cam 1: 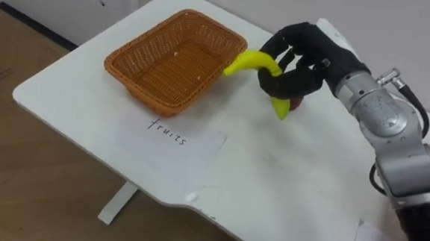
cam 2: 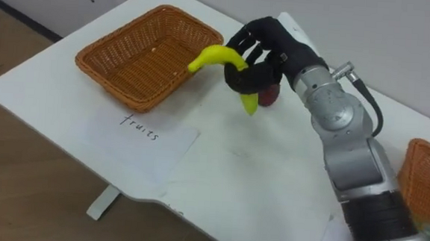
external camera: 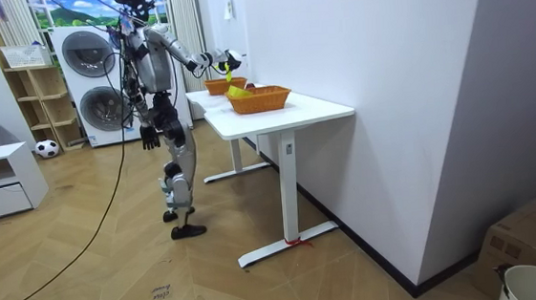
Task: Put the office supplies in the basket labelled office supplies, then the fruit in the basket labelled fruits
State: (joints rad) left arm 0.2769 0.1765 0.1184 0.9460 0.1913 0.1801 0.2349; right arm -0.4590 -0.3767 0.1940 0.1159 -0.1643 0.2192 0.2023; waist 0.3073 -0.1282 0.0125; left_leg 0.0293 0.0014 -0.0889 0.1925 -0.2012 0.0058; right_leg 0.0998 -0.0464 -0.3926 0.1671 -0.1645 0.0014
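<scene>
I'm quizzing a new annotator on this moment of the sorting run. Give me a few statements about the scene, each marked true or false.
1. The right hand grips a banana. True.
2. The banana lies in the wicker basket. False: the hand holds it up close to the basket's rim, above the table.
3. A paper label lies on the table in front of that basket. True.
4. The robot kneels at the table. False: in the room view it stands upright beside it.
5. The left hand rests on the table. False: it hangs at the robot's side.
</scene>
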